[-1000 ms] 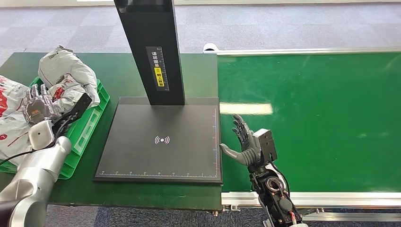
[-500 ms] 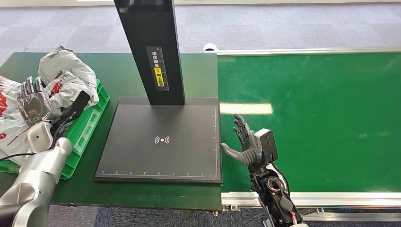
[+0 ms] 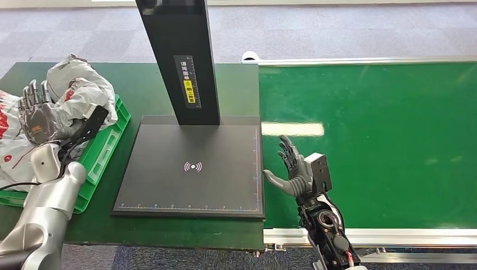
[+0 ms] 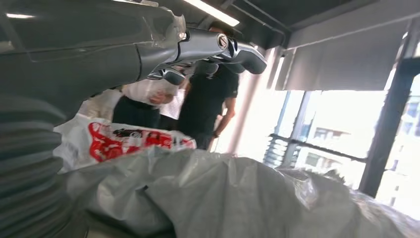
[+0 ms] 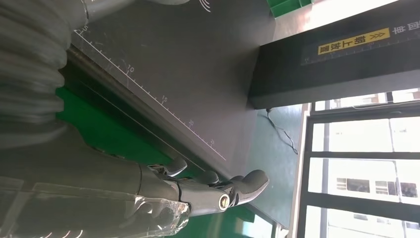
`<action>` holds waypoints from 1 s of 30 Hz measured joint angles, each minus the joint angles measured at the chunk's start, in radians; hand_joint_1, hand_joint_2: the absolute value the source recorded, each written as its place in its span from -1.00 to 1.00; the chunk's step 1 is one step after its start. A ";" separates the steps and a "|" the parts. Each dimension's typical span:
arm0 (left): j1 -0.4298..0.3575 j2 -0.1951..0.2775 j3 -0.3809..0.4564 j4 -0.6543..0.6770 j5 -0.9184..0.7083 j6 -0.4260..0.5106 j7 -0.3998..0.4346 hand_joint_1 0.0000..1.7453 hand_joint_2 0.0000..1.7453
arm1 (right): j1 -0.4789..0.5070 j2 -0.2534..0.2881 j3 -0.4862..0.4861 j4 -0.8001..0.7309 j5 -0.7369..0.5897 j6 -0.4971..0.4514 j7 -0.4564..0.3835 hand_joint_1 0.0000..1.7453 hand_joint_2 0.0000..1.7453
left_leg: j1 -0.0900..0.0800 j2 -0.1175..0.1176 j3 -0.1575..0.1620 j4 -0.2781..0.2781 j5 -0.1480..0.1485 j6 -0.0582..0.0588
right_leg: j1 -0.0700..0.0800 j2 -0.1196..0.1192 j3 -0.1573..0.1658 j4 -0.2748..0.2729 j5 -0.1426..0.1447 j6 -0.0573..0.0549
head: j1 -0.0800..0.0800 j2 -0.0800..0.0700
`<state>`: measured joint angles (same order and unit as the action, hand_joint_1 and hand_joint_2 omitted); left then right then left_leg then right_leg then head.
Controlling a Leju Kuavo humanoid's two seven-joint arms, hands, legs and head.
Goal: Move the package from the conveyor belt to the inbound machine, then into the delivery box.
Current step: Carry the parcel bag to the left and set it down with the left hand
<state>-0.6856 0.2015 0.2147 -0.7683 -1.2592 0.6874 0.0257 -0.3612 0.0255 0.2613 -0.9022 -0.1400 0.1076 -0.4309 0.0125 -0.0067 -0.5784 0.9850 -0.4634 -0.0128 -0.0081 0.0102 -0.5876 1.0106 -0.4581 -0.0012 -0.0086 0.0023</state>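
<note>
Yellow label [image 3: 190,92] on black scanner column [image 3: 180,62], Chinese characters and a ruler scale printed beside it, too small to read in the head view; same yellow strip with arrows visible in the right wrist view [image 5: 353,41]. Wireless-signal icon [image 3: 193,166] at the middle of the inbound machine's black platform [image 3: 169,185], ruler marks along its near and right edges, numerals 10, 15, 20 legible in the right wrist view.

Grey poly-bag packages [image 3: 79,93] heaped in green delivery box [image 3: 107,152] at the left of the dark green table [image 3: 236,84]; white bags with red print [image 3: 8,121] beside them, seen again in the left wrist view [image 4: 124,141]. Left hand [image 3: 35,115] raised above the heap, fingers apart and pointing up, holding nothing. Black cable along the left wrist, close over the box rim.

Right hand [image 3: 289,169] over the green conveyor belt [image 3: 382,140], just beside the platform's right edge, fingers spread wide, thumb toward the platform, nothing held. Broad bare belt surface to the right, silver rails along far and near edges.

People in dark clothing [image 4: 208,94] standing behind the bags in the left wrist view.
</note>
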 joint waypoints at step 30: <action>-0.003 0.012 -0.125 0.004 -0.273 -0.323 0.312 -1.00 1.00 | -0.023 -0.003 0.001 0.026 0.019 0.013 -0.013 -1.00 1.00 | 0.000 0.000 0.000 0.000 0.000 0.000 | 0.000 0.000 0.000 0.000 0.000 0.000 | 0.000 0.000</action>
<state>-0.6890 0.2132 0.0895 -0.7648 -1.5326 0.3647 0.3379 -0.3839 0.0223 0.2619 -0.8764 -0.1209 0.1207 -0.4436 0.0127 -0.0062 -0.5786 0.9849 -0.4632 -0.0129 -0.0078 0.0106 -0.5876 1.0108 -0.4580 -0.0013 -0.0087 0.0021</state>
